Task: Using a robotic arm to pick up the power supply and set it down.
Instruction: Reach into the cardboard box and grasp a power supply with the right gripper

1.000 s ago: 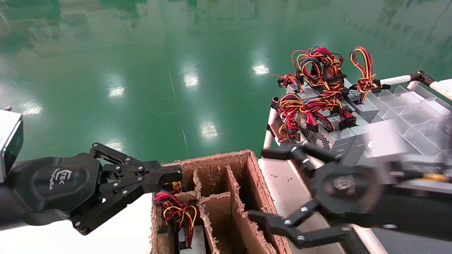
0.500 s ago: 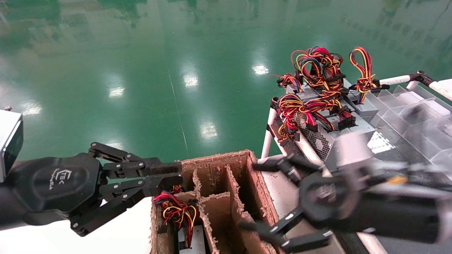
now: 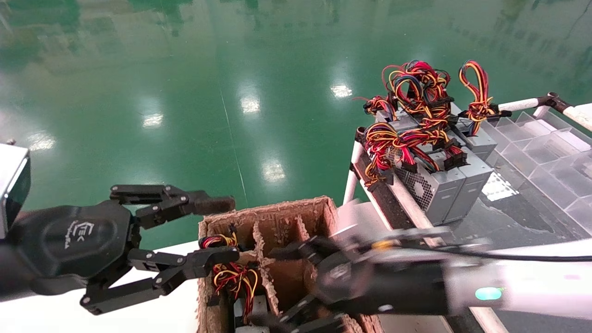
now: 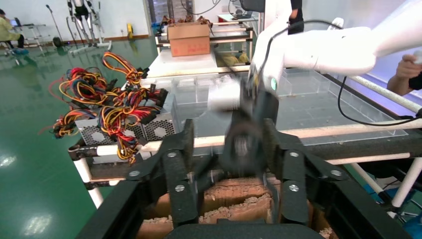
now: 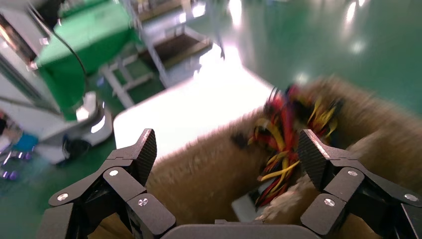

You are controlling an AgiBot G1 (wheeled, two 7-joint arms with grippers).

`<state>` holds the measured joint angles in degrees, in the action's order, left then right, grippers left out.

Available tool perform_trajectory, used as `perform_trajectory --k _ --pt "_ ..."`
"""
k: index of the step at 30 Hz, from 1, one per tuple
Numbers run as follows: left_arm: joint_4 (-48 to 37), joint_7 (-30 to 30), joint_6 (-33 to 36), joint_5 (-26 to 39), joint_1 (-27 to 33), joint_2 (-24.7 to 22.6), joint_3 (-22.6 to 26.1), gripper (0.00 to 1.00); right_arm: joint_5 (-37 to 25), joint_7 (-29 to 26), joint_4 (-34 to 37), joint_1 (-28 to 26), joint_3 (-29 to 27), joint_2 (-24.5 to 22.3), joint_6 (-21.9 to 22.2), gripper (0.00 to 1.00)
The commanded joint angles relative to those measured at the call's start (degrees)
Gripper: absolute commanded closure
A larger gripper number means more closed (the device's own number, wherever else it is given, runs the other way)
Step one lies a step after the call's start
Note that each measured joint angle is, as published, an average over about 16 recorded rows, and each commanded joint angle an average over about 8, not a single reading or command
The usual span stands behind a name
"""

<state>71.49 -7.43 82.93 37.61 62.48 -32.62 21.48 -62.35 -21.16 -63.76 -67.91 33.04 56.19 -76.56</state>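
Over the cardboard box (image 3: 277, 217) I had the right gripper (image 3: 296, 286) — the one on the white arm (image 3: 522, 286) with the green light — hanging across the middle compartments, its fingers spread wide and holding nothing. Through its wrist camera the two pads (image 5: 144, 149) stood well apart, with the bundle of red and yellow wires (image 5: 288, 134) between them and lower down. That bundle belonged to the power supply (image 3: 252, 307) sitting in the box's left compartment, its grey body showing only partly under the wires (image 3: 231, 275). The frayed cardboard dividers (image 3: 261, 249) rose close on either side of the unit, so room around it looked tight. My left gripper (image 3: 217, 229) hovered at the box's left wall, its fingers open too and empty — the upper one just beyond the far-left corner, the lower one lying over the left rim near the wires. Off to the right, well apart from the box, more grey units (image 3: 444, 185) stood bunched at the far-left corner of a rack (image 3: 397, 199) beside clear plastic partitions (image 3: 541, 152), their cables (image 3: 416, 106) piled on top. Beyond the box's far edge lay open green floor (image 3: 185, 92).
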Motion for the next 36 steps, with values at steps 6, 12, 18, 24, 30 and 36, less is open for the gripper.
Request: perform_trajectory --k 6,12,18,24,30,36 --pt "0.00 0.00 0.00 0.00 0.00 0.00 0.00 0.00 -6.94 -0.37 4.25 -2.94 3.85 7.10 4.27 0.00" --pt "0.00 0.00 0.00 0.00 0.00 0.00 0.00 0.00 -8.89 1.08 7.89 -4.41 4.65 11.09 6.81 0.45" --pt "0.00 0.00 0.00 0.00 0.00 0.00 0.00 0.00 -9.40 3.17 11.30 -5.00 5.03 14.11 7.82 1.00" --pt "0.00 0.00 0.00 0.00 0.00 0.00 0.00 0.00 -8.96 5.15 15.90 -5.64 4.99 16.09 7.51 1.00" --pt "0.00 0.00 0.00 0.00 0.00 0.00 0.01 0.00 -8.52 7.03 19.77 -6.43 5.03 17.48 6.37 1.00" --pt "0.00 0.00 0.00 0.00 0.00 0.00 0.01 0.00 -8.16 8.57 23.17 -7.22 5.06 18.47 5.39 1.00"
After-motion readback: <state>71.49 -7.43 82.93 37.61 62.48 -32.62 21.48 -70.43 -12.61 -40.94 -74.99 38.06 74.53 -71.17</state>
